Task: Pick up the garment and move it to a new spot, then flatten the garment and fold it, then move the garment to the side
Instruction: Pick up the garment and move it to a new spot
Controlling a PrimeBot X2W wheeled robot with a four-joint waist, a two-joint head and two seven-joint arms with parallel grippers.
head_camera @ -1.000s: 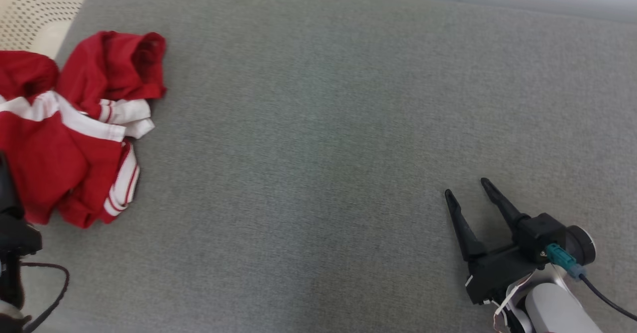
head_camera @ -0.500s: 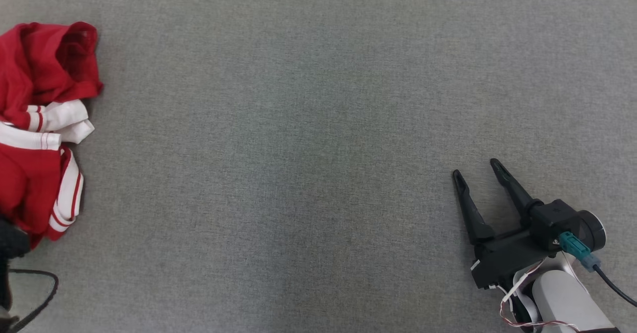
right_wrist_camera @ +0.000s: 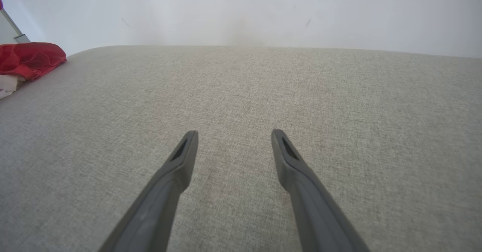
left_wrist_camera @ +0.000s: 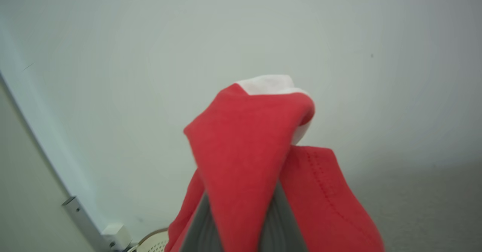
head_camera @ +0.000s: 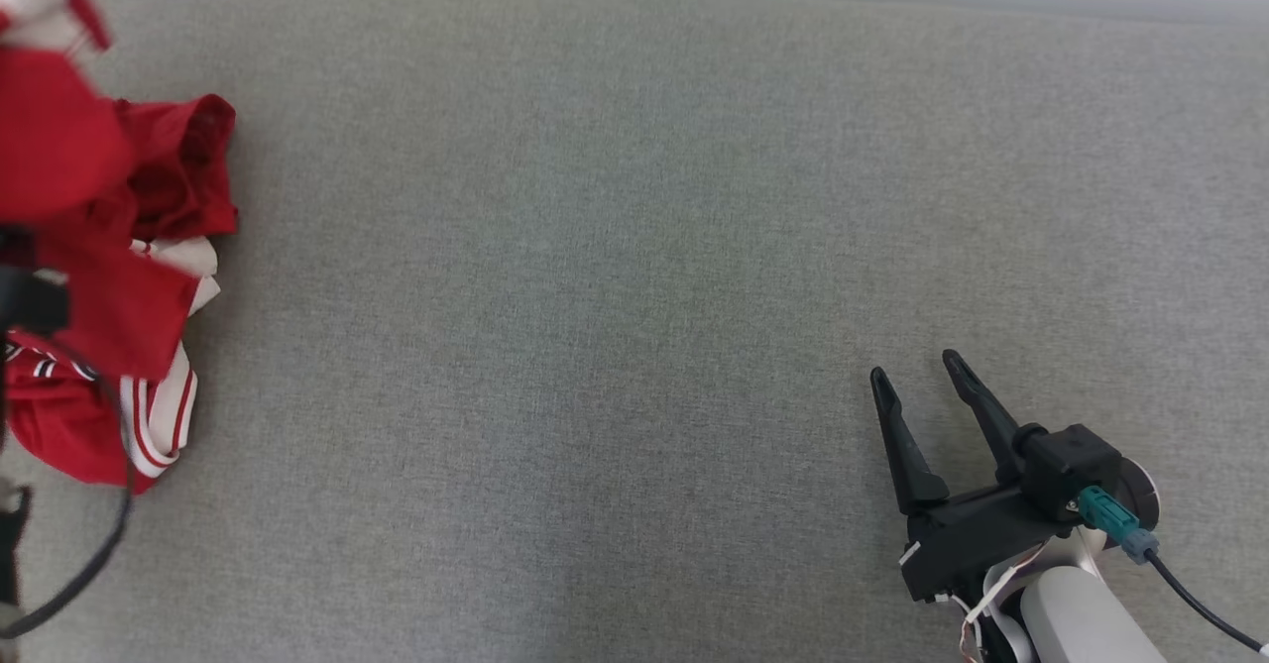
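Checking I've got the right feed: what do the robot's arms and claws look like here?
The right claw is black, with two long tapering fingers bearing a slot near each tip. A teal connector carries a dark cable; the forearm is pale grey. A black cable loops on the robot's left.

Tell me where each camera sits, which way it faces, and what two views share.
Head view: on the head, looking down at the grey surface; right gripper open at lower right, garment at left.
Left wrist view: on the left wrist, facing the wall; left gripper shut on the garment.
Right wrist view: on the right wrist, low over the grey surface, facing the wall; own fingers apart.
Shared: head and right wrist views both show the garment.
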